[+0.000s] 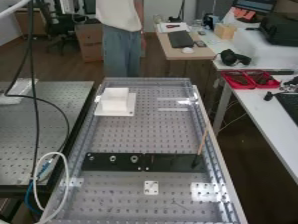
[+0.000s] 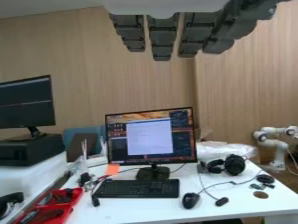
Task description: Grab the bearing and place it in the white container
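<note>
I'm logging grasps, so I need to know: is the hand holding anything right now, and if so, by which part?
Nothing is held: the hand hangs with its fingers straight and nothing between them.

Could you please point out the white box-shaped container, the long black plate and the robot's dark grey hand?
White box-shaped container [image 1: 114, 104]: high view, near side.
Long black plate [image 1: 171, 163]: high view, bare top surface.
Dark grey hand [image 2: 163, 37]: wrist view, a finger.

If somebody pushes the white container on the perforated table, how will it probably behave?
The white container stands on a wider, flat white base, so it would probably slide rather than tip. Its plain, smooth-looking walls suggest plastic, perhaps light and a little slippery.
</note>
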Available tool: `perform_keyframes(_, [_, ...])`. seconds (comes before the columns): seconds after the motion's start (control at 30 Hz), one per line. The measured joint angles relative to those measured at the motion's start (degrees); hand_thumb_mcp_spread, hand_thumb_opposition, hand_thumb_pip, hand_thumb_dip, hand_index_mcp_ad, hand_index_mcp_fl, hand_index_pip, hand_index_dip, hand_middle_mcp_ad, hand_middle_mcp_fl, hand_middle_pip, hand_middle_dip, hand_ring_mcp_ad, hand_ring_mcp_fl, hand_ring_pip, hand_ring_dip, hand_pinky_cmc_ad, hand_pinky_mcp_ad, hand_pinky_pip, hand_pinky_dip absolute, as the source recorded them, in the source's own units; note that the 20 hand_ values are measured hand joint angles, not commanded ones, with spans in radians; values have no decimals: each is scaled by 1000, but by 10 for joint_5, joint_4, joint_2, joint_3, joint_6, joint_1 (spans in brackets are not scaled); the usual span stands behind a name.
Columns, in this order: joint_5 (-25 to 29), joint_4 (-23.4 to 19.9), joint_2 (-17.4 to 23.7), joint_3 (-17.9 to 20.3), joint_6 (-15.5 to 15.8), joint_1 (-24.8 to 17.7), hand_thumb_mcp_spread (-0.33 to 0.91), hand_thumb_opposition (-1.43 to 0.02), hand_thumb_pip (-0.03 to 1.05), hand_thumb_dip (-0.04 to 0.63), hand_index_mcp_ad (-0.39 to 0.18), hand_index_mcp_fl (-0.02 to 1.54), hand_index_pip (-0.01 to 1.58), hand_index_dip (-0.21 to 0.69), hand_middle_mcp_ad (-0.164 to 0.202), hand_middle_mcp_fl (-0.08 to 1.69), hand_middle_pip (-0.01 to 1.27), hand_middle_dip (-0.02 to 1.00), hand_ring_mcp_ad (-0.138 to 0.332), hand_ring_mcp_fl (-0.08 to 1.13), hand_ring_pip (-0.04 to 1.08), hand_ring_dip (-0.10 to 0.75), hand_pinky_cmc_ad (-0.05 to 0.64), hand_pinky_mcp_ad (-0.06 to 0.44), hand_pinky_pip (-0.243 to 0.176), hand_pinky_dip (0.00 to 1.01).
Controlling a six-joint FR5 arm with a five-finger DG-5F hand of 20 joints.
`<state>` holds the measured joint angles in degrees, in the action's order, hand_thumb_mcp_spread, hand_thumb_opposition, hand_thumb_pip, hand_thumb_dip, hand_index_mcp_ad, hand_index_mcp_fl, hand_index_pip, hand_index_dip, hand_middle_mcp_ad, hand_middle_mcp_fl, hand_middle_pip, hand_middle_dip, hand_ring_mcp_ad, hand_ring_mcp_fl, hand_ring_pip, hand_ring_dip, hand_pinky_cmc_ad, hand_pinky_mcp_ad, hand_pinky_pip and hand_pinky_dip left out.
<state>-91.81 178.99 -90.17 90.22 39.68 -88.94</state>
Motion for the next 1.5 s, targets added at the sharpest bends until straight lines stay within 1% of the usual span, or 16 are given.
perform_keyframes(0.1, [-1, 2, -1, -2, 0, 0, 0, -10, 7, 0, 3, 5, 7, 16, 73, 33, 9, 24, 68, 7, 14, 14, 63, 51, -10, 17])
perform_keyframes(0.13, [-1, 2, -1, -2, 0, 0, 42, -79, 42, 0, 7, 5, 7, 16, 75, 33, 10, 28, 68, 7, 16, 14, 63, 51, -10, 24])
perform_keyframes(0.17, [-1, 2, -1, -2, 0, 0, 96, -192, 138, 9, 7, 7, 3, 19, 75, 38, 21, 30, 68, 7, 19, 17, 65, 54, -10, 28])
perform_keyframes(0.2, [-2, 2, -1, -2, 0, 0, 178, -309, 237, 21, 9, 10, 17, 30, 75, 35, 44, 33, 68, 10, 28, 17, 63, 75, -10, 51])
perform_keyframes(0.23, [-2, 2, -1, -2, -1, 0, 188, -360, 253, 23, 9, 7, 21, 45, 75, 35, 54, 49, 68, 5, 37, 16, 80, 94, -14, 79])
perform_keyframes(0.3, [-2, 2, -1, -2, -1, 1, 218, -457, 243, 19, 10, 19, 40, 77, 77, 44, 87, 79, 80, 2, 58, 23, 117, 150, -14, 124])
perform_keyframes(0.33, [-2, 2, 0, -2, -1, 1, 229, -469, 243, 23, 10, 24, 42, 75, 75, 45, 89, 86, 75, 9, 58, 24, 140, 166, -21, 138])
perform_keyframes(0.43, [-2, 2, 0, -1, -2, 1, 232, -557, 248, 23, 10, 23, 56, 106, 77, 59, 103, 113, 105, 9, 72, 42, 195, 211, -28, 169])
perform_keyframes(0.5, [-2, 0, 1, 1, -2, 1, 229, -571, 251, 19, 12, 40, 72, 126, 75, 61, 110, 126, 117, 7, 87, 44, 232, 230, -44, 183])
perform_keyframes(0.63, [-1, 0, 1, 1, -2, 1, 244, -590, 251, 19, 24, 38, 68, 127, 75, 56, 106, 126, 141, 7, 91, 47, 283, 265, -44, 202])
perform_keyframes(0.67, [-1, 0, 1, 1, -3, 1, 246, -588, 251, 19, 21, 38, 72, 138, 75, 59, 120, 136, 138, 9, 93, 51, 278, 265, -44, 213])
perform_keyframes(0.7, [-1, 0, 1, 2, -3, 1, 244, -606, 251, 19, 21, 42, 72, 140, 75, 61, 124, 141, 138, 9, 93, 51, 298, 260, -51, 213])
perform_keyframes(0.83, [-1, -1, 1, 2, -3, 1, 250, -618, 251, 19, 31, 42, 72, 140, 77, 61, 124, 141, 154, 9, 93, 51, 295, 279, -61, 211])
perform_keyframes(1.0, [-2, -1, 0, 2, -3, 2, 246, -621, 251, 19, 37, 44, 75, 140, 75, 72, 124, 141, 152, 3, 106, 51, 312, 279, -58, 215])
perform_keyframes(1.17, [-2, -2, 1, 2, -4, 3, 248, -620, 251, 19, 38, 45, 73, 141, 91, 75, 120, 140, 155, 7, 106, 51, 332, 279, -61, 215])
perform_keyframes(1.5, [1, -7, 4, 10, -7, 5, 248, -627, 251, 19, 38, 45, 75, 141, 91, 75, 124, 140, 152, 7, 108, 51, 335, 278, -58, 227])
